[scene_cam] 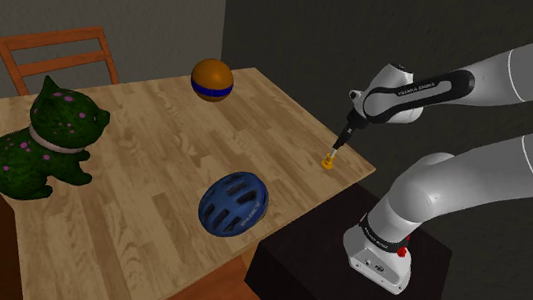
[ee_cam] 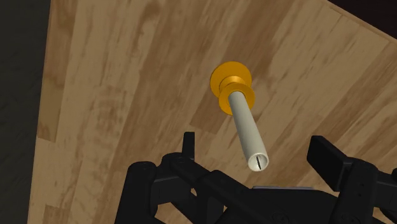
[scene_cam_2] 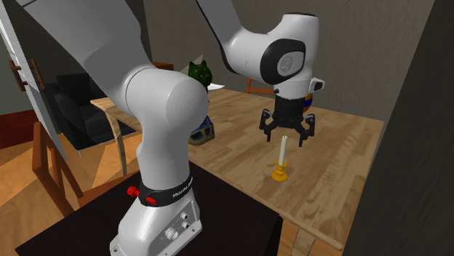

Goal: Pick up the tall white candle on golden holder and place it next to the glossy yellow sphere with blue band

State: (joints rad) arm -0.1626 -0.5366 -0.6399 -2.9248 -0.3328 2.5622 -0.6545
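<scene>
Home dining corner: wooden table (scene_cam: 132, 226), wooden chair (scene_cam: 52, 37), green cat figurine (scene_cam: 40, 137), blue helmet (scene_cam: 233, 204).

Table (scene_cam: 137, 222): light wooden planks, grain running along its length. One wooden slat-back chair (scene_cam: 58, 54) is drawn up at the far side, against a dark grey wall (scene_cam: 128, 0). A second, darker wall meets the first at a corner behind the table. Floor (scene_cam_2: 29, 189): orange-brown wood. A dark armchair (scene_cam_2: 73, 109) stands near the table. Lighting is dim and even.
</scene>
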